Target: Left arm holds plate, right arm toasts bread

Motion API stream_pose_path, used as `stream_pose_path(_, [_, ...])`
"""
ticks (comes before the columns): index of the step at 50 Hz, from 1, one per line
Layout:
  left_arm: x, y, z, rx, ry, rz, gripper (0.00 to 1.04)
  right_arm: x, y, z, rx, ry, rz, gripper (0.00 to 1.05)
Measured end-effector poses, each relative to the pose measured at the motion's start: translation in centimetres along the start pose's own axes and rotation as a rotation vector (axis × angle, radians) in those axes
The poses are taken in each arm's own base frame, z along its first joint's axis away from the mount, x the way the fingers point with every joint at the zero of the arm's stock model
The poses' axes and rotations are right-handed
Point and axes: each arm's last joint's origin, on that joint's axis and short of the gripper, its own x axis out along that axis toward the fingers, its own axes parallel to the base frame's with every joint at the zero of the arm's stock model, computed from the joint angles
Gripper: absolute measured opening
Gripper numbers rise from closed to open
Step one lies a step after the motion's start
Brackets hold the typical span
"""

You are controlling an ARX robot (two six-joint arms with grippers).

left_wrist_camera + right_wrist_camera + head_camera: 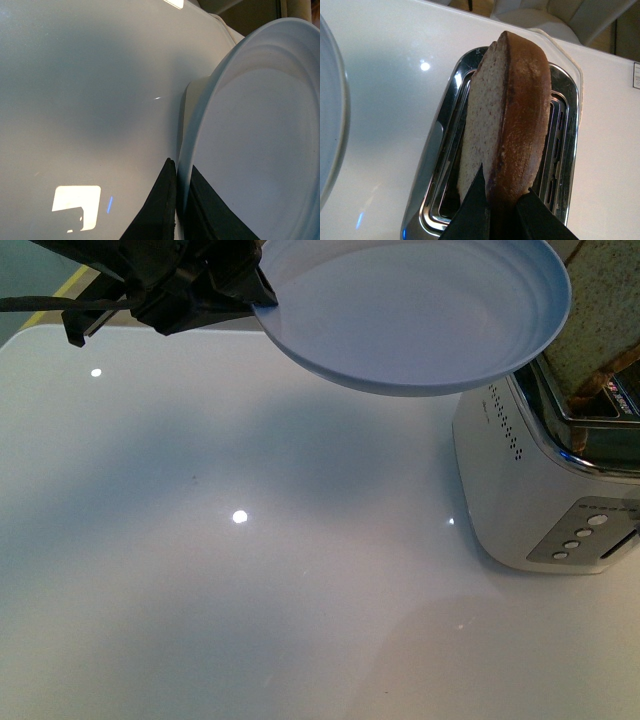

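Pinching the bread by its crust edge, the right gripper holds the slice tilted over the chrome slot of the toaster, its lower end at the opening. Seating it looks to be the step, so square the slice to the slot's length and lower it straight, clear of the wire guides. The left gripper is clamped on the rim of the plate, held above the worktop just beside the toaster; keep it level there.

even, cool light; small white glare spots sit on the glossy worktop, and the plate throws a broad soft shadow.
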Motion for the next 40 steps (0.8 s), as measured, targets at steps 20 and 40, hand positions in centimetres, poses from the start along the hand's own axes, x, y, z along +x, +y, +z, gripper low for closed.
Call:
stream_pose_path(20, [-0.06,0.04,0.04,-0.001,0.000,-0.002,0.03,0.73,-0.06,0.19,0.009,0.027,-0.024,0.03])
stream_pose_path(40, [-0.06,0.03,0.04,-0.001,0.002,-0.005,0.03,0.61,-0.10,0.02,0.024,0.059,-0.026,0.03])
